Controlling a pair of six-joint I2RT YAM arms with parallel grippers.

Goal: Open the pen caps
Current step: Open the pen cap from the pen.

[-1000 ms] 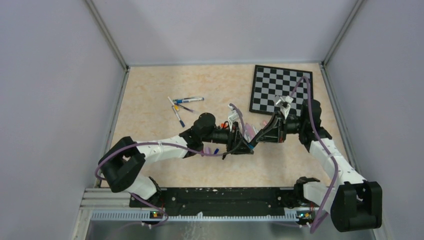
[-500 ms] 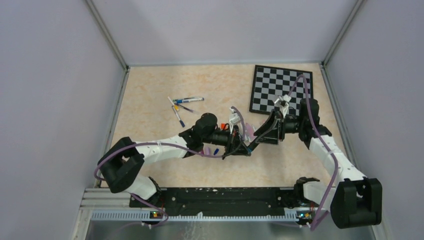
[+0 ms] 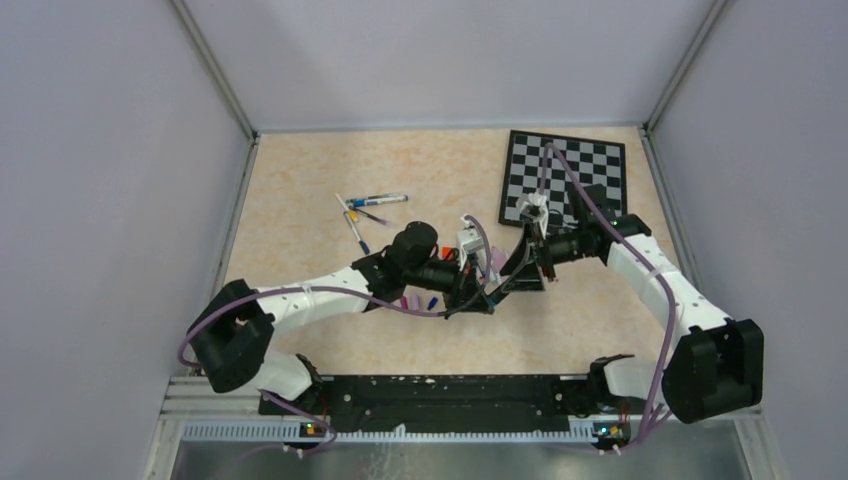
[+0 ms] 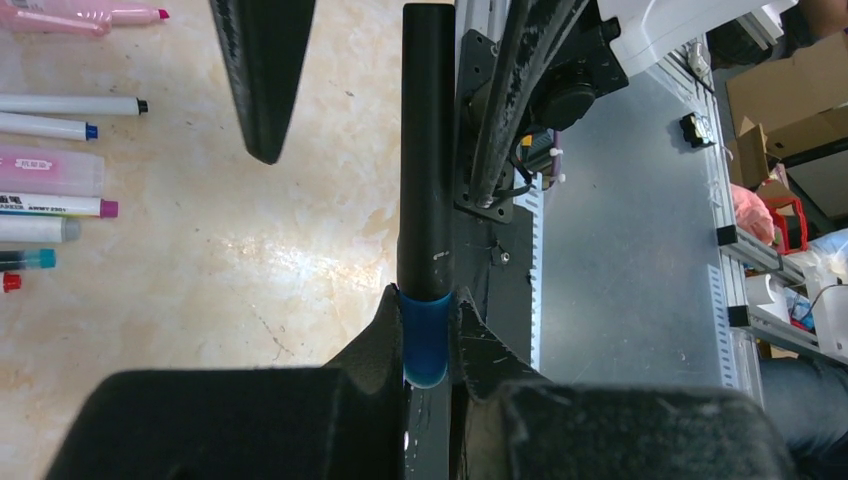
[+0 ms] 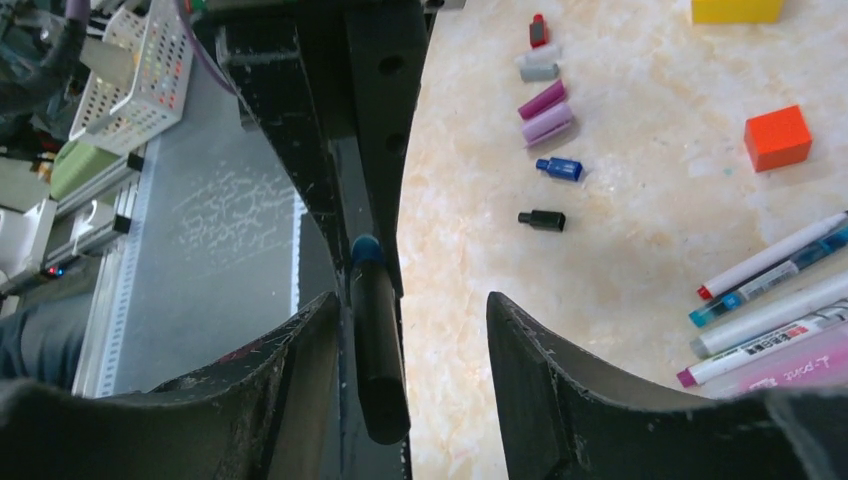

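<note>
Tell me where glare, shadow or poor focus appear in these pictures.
Left wrist view: a pale glare patch on the tabletop; the left pincer, close to the lens, is almost featureless black. Right wrist view: the loose caps and red cube are in focus. Top external view: even light, only soft shadows under the arms.

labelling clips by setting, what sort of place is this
Probably a robotics lab test cell: a table walled in by plain panels, a checkerboard likely for camera calibration, and cardboard boxes beside it.
</note>
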